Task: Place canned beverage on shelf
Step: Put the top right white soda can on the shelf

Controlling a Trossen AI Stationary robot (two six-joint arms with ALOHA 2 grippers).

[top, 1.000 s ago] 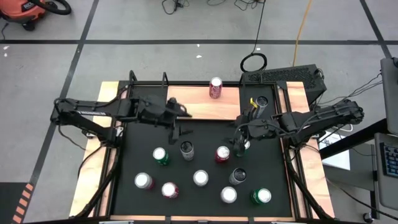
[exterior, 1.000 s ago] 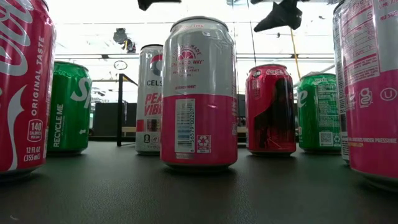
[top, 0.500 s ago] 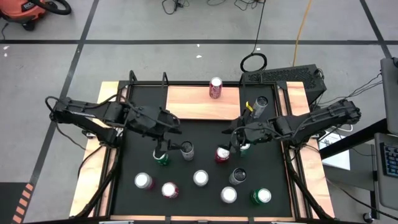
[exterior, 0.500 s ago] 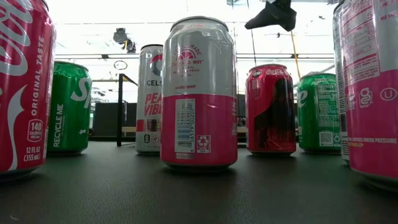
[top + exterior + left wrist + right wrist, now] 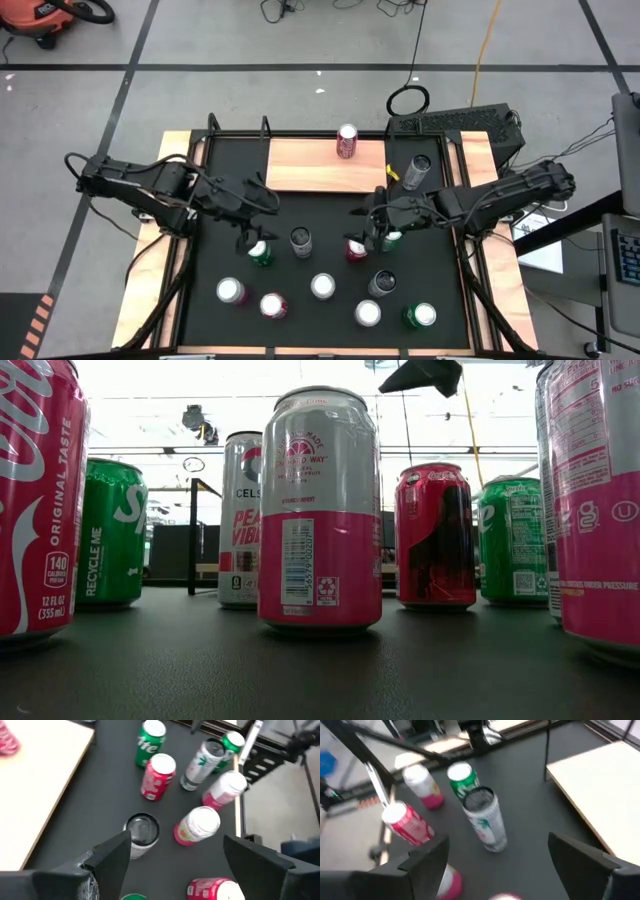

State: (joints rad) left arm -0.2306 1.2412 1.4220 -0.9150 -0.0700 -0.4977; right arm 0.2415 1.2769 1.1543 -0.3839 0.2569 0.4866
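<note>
Your left gripper (image 5: 254,237) hangs with its fingers spread apart, empty, directly over the green can (image 5: 260,253) at the left of the mat; in the left wrist view the silver can (image 5: 140,834) with the dark top stands just ahead between the two fingers, with a red can (image 5: 158,776) and another green can (image 5: 150,742) farther out. Your right gripper (image 5: 368,236) is likewise spread wide and holds nothing, poised above the dark red can (image 5: 356,248), with a green can (image 5: 392,238) just beside it on the arm's side; its wrist view shows the same silver can (image 5: 485,818) standing upright ahead of the fingers and a green one (image 5: 462,778) behind that. The two grippers face each other across the silver can (image 5: 300,241), which stands between them on the black tabletop mat (image 5: 330,205). Beyond both grippers, at the far edge of the mat, lies the shelf (image 5: 310,165), a flat light wooden board, and one red can (image 5: 347,141) already stands on it, slightly right of centre. Another silver can (image 5: 417,171) stands upright off to the shelf's right.
</note>
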